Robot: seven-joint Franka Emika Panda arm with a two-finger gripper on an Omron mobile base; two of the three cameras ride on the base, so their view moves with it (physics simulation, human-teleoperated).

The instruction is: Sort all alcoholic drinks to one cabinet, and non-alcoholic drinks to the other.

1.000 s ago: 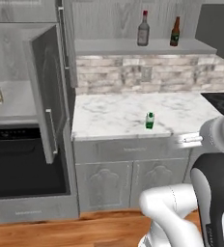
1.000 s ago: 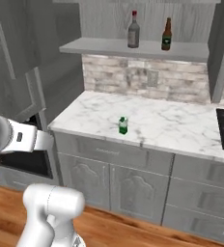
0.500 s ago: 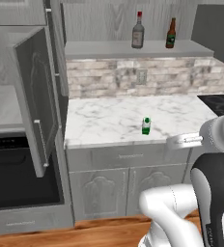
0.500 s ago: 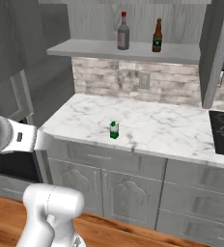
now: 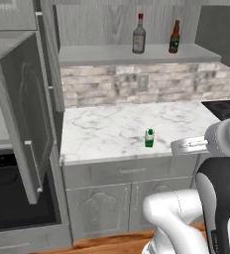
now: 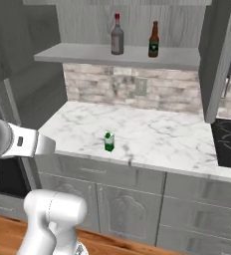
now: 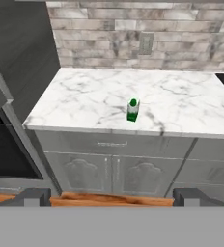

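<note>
The green and white carton [image 7: 133,110] stands alone near the front edge of the marble table [image 7: 90,103], at the centre of the hand view, well apart from the gripper [image 7: 112,198], whose fingers are spread wide and hold nothing. Both bottles, the clear one with red cap [image 5: 139,34] and the brown one [image 5: 174,37], already stand on the long shelf [image 5: 97,53] at the upper middle of the left base view. The carton is small and light, so a careless approach could tip it or push it off the edge; it must not join the bottles.
</note>
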